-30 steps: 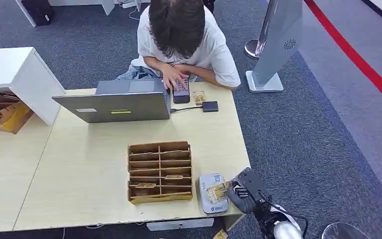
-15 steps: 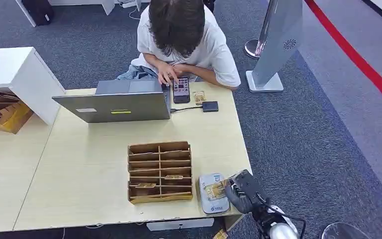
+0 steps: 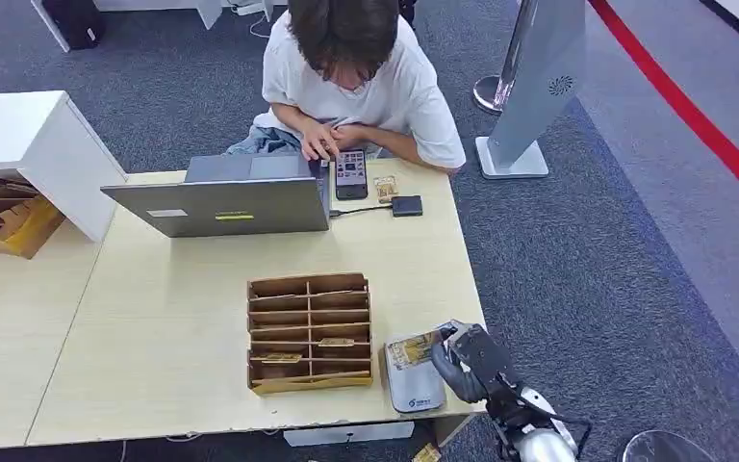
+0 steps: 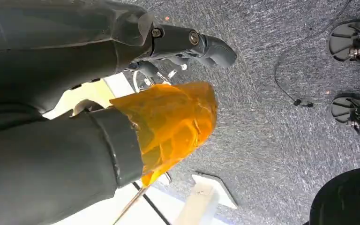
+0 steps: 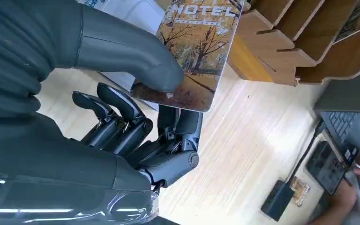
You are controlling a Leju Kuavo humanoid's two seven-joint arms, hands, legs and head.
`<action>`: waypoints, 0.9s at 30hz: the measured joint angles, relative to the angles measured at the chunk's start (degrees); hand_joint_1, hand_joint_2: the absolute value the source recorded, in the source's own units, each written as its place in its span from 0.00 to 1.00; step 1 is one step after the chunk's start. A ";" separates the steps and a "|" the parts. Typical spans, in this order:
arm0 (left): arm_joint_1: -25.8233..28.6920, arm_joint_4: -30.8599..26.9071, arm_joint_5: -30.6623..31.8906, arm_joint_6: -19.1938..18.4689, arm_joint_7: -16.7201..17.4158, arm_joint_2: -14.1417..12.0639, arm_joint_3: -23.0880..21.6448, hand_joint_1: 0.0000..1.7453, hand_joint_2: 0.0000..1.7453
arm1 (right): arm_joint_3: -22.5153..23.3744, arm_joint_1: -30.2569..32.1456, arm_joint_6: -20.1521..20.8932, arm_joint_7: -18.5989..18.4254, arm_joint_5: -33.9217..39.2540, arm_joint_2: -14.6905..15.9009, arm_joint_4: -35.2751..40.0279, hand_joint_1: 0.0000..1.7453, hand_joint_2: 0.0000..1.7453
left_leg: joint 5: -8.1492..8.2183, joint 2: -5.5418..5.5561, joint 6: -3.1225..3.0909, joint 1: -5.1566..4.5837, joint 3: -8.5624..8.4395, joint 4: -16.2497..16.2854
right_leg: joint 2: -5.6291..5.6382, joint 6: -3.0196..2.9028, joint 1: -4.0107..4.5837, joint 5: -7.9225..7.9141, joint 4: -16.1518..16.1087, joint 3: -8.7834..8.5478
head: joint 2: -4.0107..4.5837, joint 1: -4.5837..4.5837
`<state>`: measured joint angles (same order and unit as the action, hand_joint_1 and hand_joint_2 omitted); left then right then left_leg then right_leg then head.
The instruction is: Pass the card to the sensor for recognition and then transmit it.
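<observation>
The card is pinched between the thumb and the dark fingers of the right hand, with its printed face toward the wrist camera. In the head view it sits just above the far end of the grey sensor, which lies on the table near the front corner. The hand probably holds it by one edge so that most of the card stays free for reading. It is hard to tell if the card touches the sensor.

The left hand hangs over the carpet; its fingers are fully open.

Beside the sensor stands one wooden rack with two more cards in its slots. Farther away are one laptop, one phone, one small black box on a cable, and one person sitting at the far side, likely waiting to receive the card.
</observation>
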<state>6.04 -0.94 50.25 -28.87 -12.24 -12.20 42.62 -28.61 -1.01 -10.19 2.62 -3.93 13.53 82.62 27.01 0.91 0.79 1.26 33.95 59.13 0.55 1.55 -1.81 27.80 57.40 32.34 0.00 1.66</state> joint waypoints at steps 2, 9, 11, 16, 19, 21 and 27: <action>0.02 0.00 0.00 0.00 -0.04 0.00 0.02 0.00 0.00 | -0.04 0.04 -0.41 0.57 -0.24 0.00 0.26 1.00 1.00 | 0.00 0.00 0.00 0.00 0.00 0.00 | 0.00 0.00 0.00 0.00 0.00 0.00 | 0.00 0.00; 0.62 0.00 -0.09 0.17 -1.11 0.50 0.55 0.00 0.00 | -0.11 0.62 -3.41 3.97 -2.71 -0.02 5.00 1.00 1.00 | 0.00 -0.01 0.00 0.00 0.01 0.00 | 0.01 0.00 0.00 0.00 0.00 0.01 | 0.00 0.02; 0.86 0.00 -0.18 0.37 -1.29 0.66 0.79 0.00 0.00 | -0.13 0.91 -4.39 5.09 -3.60 -0.02 7.14 1.00 1.00 | 0.00 0.00 0.00 0.00 0.01 0.00 | 0.01 0.00 0.00 0.01 0.00 0.01 | 0.00 0.02; 1.23 0.00 -0.46 0.52 -1.95 1.07 1.46 0.00 0.00 | -0.44 1.17 -6.91 7.52 -6.41 -0.02 11.92 1.00 1.00 | 0.01 0.00 0.00 0.00 0.01 -0.01 | 0.00 -0.01 0.00 0.01 0.00 0.02 | 0.00 0.00; 1.41 0.00 -0.52 0.57 -2.21 1.27 1.51 0.00 0.00 | -0.83 1.16 -7.74 7.89 -7.39 -0.02 13.88 1.00 1.00 | 0.00 0.00 0.00 0.00 0.01 -0.01 | 0.00 -0.01 0.00 0.01 0.00 0.01 | 0.00 0.00; 1.55 0.00 -0.52 0.57 -2.32 1.36 1.53 0.00 0.00 | -1.18 1.15 -8.39 8.59 -8.31 -0.02 14.89 1.00 1.00 | 0.00 0.00 0.00 0.00 0.01 -0.01 | 0.00 -0.01 0.00 0.01 0.00 0.01 | 0.00 0.00; 1.83 0.00 -0.70 0.63 -2.93 1.64 1.55 0.00 0.00 | -2.19 0.96 -12.39 10.51 -13.43 -0.26 17.77 1.00 1.00 | 0.00 0.00 0.00 0.00 0.02 -0.01 | 0.00 -0.01 0.00 0.01 0.00 0.01 | 0.00 0.00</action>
<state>7.87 -0.94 49.55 -28.24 -15.17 -10.56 44.17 -30.80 -0.05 -22.57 13.13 -17.37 13.27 100.39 27.01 0.91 0.79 1.26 33.97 59.12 0.56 1.54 -1.81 27.81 57.40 32.35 0.00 1.66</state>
